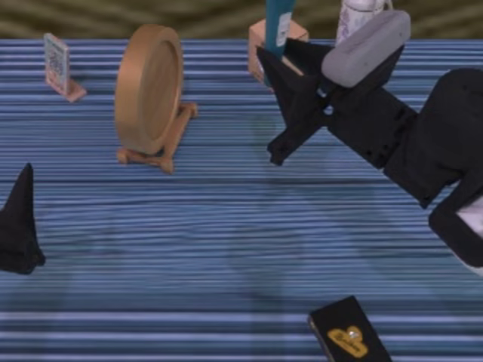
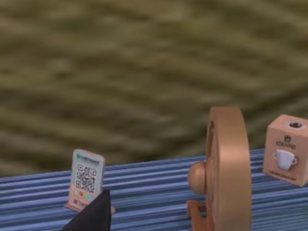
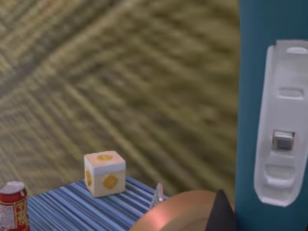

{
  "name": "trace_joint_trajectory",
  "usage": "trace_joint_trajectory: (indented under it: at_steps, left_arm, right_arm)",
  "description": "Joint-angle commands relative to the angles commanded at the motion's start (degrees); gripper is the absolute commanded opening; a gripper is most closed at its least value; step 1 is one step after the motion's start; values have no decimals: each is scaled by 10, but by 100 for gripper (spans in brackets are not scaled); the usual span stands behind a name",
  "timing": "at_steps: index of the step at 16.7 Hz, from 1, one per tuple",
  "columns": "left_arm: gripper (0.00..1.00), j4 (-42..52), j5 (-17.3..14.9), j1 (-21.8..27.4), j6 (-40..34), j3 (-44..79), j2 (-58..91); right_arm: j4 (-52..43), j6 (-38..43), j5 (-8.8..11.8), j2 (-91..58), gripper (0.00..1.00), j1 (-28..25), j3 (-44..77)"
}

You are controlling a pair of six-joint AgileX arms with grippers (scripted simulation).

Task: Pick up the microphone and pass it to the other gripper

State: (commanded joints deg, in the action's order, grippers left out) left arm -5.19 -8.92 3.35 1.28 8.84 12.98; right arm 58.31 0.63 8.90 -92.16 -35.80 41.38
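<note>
The microphone point(image 1: 278, 23) hangs upright above the far middle of the table, its head out of view past the top edge. My right gripper point(image 1: 278, 62) is shut on the lower end of its teal handle, one black finger on each side, raised well above the table. In the right wrist view the handle point(image 3: 250, 96) fills the side of the picture. Its white switch plate point(image 3: 281, 125) faces the camera, and one fingertip point(image 3: 220, 214) lies against the handle's left side below the plate. The other gripper, my left gripper point(image 1: 21, 226), is parked at the table's left edge and open; one finger point(image 2: 94, 216) shows.
A round wooden disc on a stand point(image 1: 149, 89) is at the back left, with a QR sign point(image 1: 56, 62) beyond it. A tan box point(image 1: 298, 32) and a white speckled bottle point(image 1: 361, 15) are at the back. A black box with a yellow logo point(image 1: 349, 335) lies at the front.
</note>
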Motion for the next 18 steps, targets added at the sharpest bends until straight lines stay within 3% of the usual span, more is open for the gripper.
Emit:
trace_joint_trajectory:
  at_steps: [11, 15, 18]
  left_arm:
    - [100, -156, -284, 109, 39, 271, 470]
    - [100, -194, -347, 133, 49, 334, 568]
    - [100, -202, -361, 138, 52, 348, 589]
  right_arm:
    - [0, 0, 0, 0, 0, 0, 0]
    - [0, 0, 0, 0, 0, 0, 0]
    - [0, 0, 0, 0, 0, 0, 0]
